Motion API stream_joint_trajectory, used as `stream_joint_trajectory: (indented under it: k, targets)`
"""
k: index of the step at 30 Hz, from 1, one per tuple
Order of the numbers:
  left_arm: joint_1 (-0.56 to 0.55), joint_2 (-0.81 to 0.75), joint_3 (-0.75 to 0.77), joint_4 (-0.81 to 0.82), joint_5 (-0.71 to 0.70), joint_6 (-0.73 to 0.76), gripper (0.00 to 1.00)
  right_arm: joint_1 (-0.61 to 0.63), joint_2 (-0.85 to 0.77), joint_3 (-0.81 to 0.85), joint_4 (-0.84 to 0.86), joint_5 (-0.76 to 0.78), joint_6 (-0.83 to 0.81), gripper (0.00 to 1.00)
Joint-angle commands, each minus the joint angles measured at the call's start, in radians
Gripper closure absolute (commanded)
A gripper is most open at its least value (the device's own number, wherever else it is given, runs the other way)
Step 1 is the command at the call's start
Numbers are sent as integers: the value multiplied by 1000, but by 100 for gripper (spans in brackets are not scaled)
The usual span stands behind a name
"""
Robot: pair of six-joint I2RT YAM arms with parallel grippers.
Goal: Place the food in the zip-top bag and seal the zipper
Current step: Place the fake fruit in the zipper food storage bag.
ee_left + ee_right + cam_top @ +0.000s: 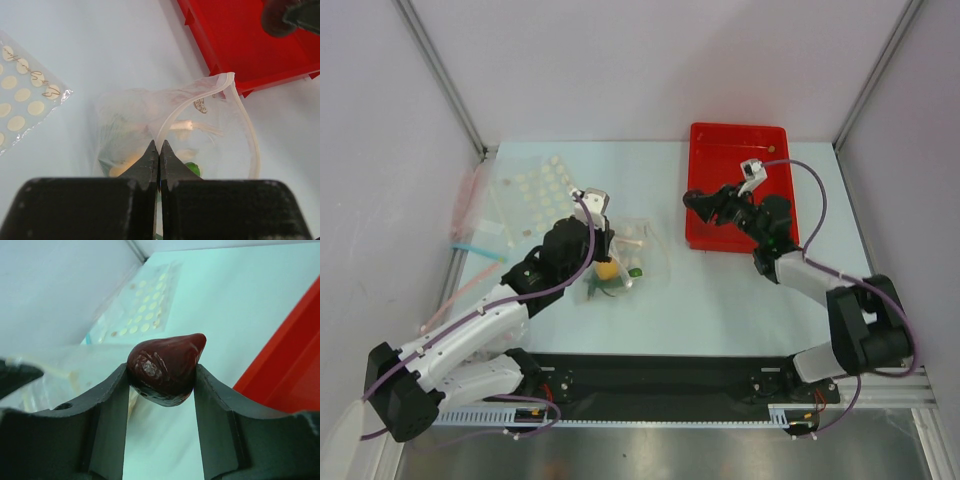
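The zip-top bag (625,258) lies mid-table with its mouth held up and gaping. My left gripper (159,146) is shut on the near part of its rim. The zipper (248,135) shows as a pale pinkish strip curving round the mouth. Inside the bag lie a yellow ball (607,268) and a green piece (192,168). My right gripper (161,376) is shut on the dark maroon ball (166,366) and hangs at the left edge of the red tray (740,235), to the right of the bag. From above, the maroon ball (692,199) sits at the tips of the right gripper (699,204).
A flatter dotted bag (535,190) lies at the back left. Plain clear bags with pink and blue strips (470,230) lie along the left wall. The red tray (240,45) stands to the back right of the open bag. Walls close in the back and both sides.
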Motion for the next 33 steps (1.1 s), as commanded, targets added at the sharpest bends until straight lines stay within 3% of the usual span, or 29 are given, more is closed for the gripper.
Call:
stream_joint_trajectory:
  k: [1,4,11,16,22,23,27,29,33]
  targets:
    - [9,-4,11,34,-4,9,100,65,-135,-76,-38,-77,-183,79]
    - [9,-11,12,33,0,8,100,166,-228,-119,-141,-49,-273,78]
    - [9,2,20,24,16,1,100,318,-307,-162,-159,-87,-380,78]
    - [9,-1,21,17,31,4,100,404,-218,-68,-223,-64,-448,77]
    - [9,-3,18,17,35,4,100,418,-77,55,-254,-46,-458,73]
    - [9,-3,18,17,37,6,100,418,-40,89,-255,-48,-455,70]
    - [9,3,20,16,36,4,100,438,9,161,-315,-35,-452,16]
    - [9,5,21,14,34,6,100,455,-20,155,-329,29,-455,11]
    - [9,6,20,17,28,3,100,450,-112,132,-399,107,-429,12]
